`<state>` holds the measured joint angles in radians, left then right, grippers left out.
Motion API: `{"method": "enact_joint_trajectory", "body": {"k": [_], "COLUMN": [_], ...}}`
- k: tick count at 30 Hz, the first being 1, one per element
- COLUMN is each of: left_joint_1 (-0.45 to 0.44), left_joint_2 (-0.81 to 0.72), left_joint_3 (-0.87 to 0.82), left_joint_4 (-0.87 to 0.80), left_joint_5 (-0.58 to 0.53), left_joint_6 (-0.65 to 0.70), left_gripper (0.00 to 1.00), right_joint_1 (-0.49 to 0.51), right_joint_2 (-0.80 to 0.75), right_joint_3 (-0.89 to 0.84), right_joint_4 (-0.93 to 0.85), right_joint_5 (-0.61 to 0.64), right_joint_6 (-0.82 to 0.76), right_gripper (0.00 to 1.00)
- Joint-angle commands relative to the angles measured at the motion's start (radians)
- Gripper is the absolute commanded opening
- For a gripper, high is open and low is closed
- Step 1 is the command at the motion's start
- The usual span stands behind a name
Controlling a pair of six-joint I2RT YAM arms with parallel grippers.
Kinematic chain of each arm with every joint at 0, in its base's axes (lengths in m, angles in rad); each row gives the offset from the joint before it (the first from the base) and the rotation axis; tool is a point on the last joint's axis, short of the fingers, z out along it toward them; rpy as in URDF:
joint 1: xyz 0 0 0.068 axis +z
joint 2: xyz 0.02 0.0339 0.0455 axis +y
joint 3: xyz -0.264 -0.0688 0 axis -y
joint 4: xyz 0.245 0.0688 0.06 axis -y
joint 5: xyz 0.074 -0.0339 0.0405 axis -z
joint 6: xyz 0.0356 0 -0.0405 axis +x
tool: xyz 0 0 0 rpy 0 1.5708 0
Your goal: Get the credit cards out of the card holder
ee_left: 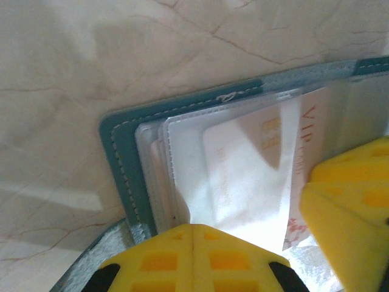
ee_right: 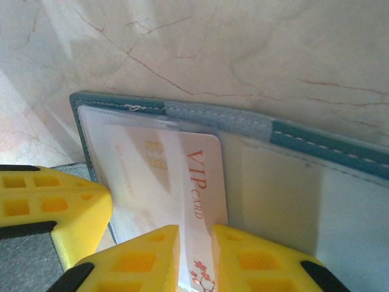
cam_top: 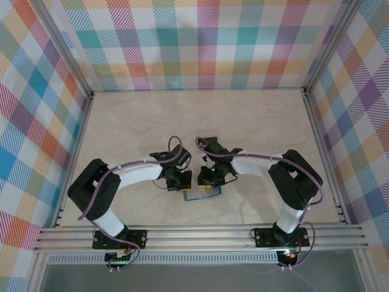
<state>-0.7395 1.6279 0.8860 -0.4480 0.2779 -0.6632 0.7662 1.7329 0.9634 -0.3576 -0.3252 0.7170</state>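
Overhead, arms: both reach inward and meet over the near middle of the table (cam_top: 182, 115).
Overhead, left gripper (cam_top: 180, 182): at the left end of the card holder (cam_top: 203, 194).
Overhead, right gripper (cam_top: 210, 176): just beside the left one, over the same card holder.
Left wrist, card holder (ee_left: 121, 158): lies open and flat on the table, teal rim around clear sleeves.
Left wrist, card (ee_left: 255, 176): white, with a gold chip and red "VIP" lettering, partly inside a clear sleeve.
Left wrist, left gripper (ee_left: 192, 249): yellow fingers shut on the near edge of the sleeves.
Left wrist, right arm: one yellow finger (ee_left: 349, 207) sits over the card's right part.
Right wrist, card (ee_right: 182, 170): sticks out of the sleeve to the right.
Right wrist, right gripper (ee_right: 196, 261): jaws a little apart with a strip of the card in the gap; I cannot tell whether they pinch it.
Right wrist, card holder (ee_right: 316, 146): flat on the table, with a grey-blue pocket to the right of the card.
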Motion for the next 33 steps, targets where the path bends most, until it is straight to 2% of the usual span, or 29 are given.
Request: {"method": "enact_joint_trajectory", "body": {"k": [1, 6, 12, 18, 26, 33], "left_joint_1": [-0.005, -0.011, -0.031, -0.045, -0.046, -0.048], "left_joint_2": [-0.015, -0.023, 0.004, 0.05, 0.116, 0.127], "left_joint_3": [0.015, 0.064, 0.119, 0.122, 0.119, 0.112], "left_joint_4": [-0.085, -0.11, -0.126, -0.129, -0.185, -0.207], "left_joint_5": [-0.054, -0.047, -0.022, -0.019, -0.065, -0.085], "left_joint_6": [0.021, 0.031, 0.043, 0.043, 0.086, 0.094], "left_gripper": [0.03, 0.03, 0.03, 0.03, 0.03, 0.03], "right_joint_1": [-0.004, -0.005, -0.005, -0.006, -0.005, -0.035], "right_joint_2": [-0.039, -0.036, -0.014, 0.023, 0.047, 0.024], "right_joint_3": [0.012, 0.015, 0.038, 0.05, 0.042, -0.033], "right_joint_4": [-0.011, -0.014, -0.08, -0.077, -0.046, 0.094], "right_joint_5": [0.002, 0.0, 0.057, 0.04, -0.009, -0.134], "right_joint_6": [-0.013, -0.013, -0.041, -0.057, -0.065, -0.036], "right_gripper": [0.25, 0.27, 0.32, 0.32, 0.32, 0.3]}}
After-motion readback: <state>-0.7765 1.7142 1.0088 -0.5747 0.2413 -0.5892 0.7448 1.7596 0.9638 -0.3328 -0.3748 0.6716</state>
